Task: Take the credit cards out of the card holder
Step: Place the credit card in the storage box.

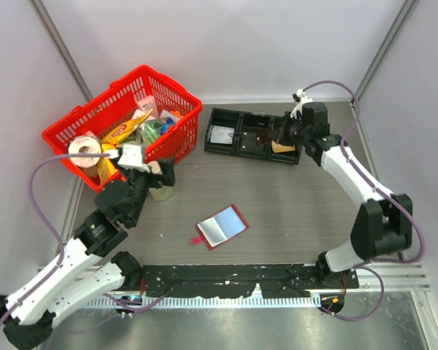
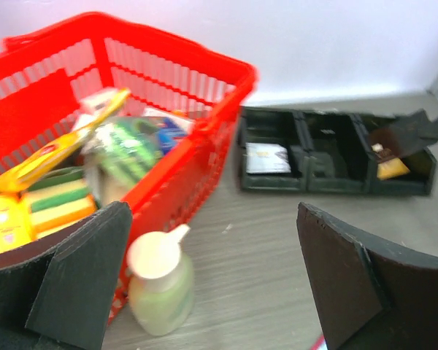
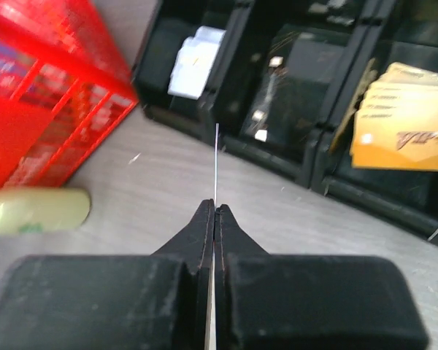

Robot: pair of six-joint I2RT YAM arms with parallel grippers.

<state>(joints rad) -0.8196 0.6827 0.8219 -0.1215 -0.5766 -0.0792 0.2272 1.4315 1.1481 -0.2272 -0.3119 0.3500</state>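
Right gripper point(image 3: 214, 208) was pinched together on a thin credit card point(image 3: 216, 160), which I saw edge-on, up by the black tray point(image 1: 237, 133). My left gripper point(image 2: 213, 262) stood wide apart and empty near the pale bottle point(image 2: 160, 281) beside the red basket point(image 1: 66, 127). The card holder point(image 1: 221, 226) lay open on the table point(image 1: 292, 204) between the arms.

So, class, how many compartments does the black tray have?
3 in the black tray, side by side: the left compartment holds a pale card, the middle compartment dark cards, the right compartment yellow cards.
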